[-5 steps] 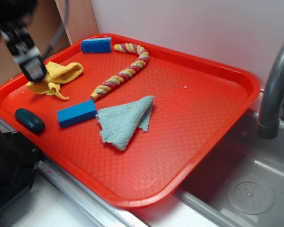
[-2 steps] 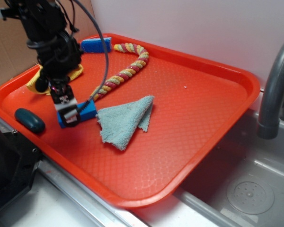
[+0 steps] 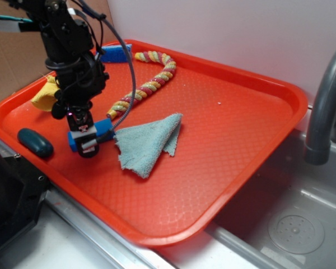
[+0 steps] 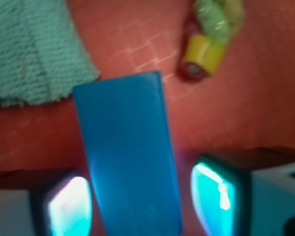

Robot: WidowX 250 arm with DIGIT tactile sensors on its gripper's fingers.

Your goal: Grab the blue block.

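A red tray (image 3: 252, 84) fills the frame; the blue block (image 4: 128, 152) lies left of centre, between the released fingers (image 4: 69, 209) of the gripper (image 3: 88, 147) — the grasp step, which next calls for closing squarely.

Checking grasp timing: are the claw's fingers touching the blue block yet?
Apart. The wrist view shows the blue block between the open claw fingers, with a dark gap on each side of it.
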